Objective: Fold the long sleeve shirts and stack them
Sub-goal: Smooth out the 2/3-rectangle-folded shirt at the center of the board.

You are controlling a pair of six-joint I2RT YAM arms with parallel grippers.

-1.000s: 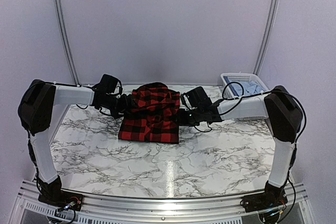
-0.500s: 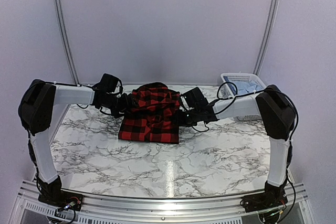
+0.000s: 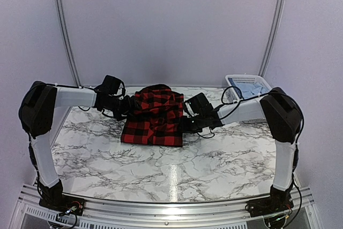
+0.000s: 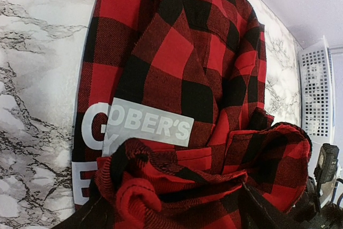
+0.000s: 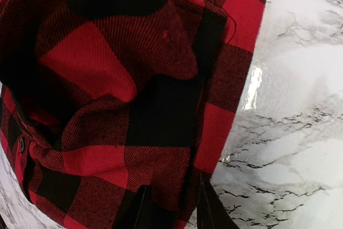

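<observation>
The checked shirt [image 3: 153, 117] lies mid-far on the table [image 3: 177, 170], its top layer raised in a hump. The left gripper [image 3: 127, 106] pinches a bunched fold at its left edge; the right gripper [image 3: 183, 119] clamps its right edge. The blue shirt [image 3: 250, 88] sits in the basket [image 3: 235, 78] at far right

The shirt [image 3: 153, 120] hides fingertips of left gripper [image 4: 174, 210]
</observation>
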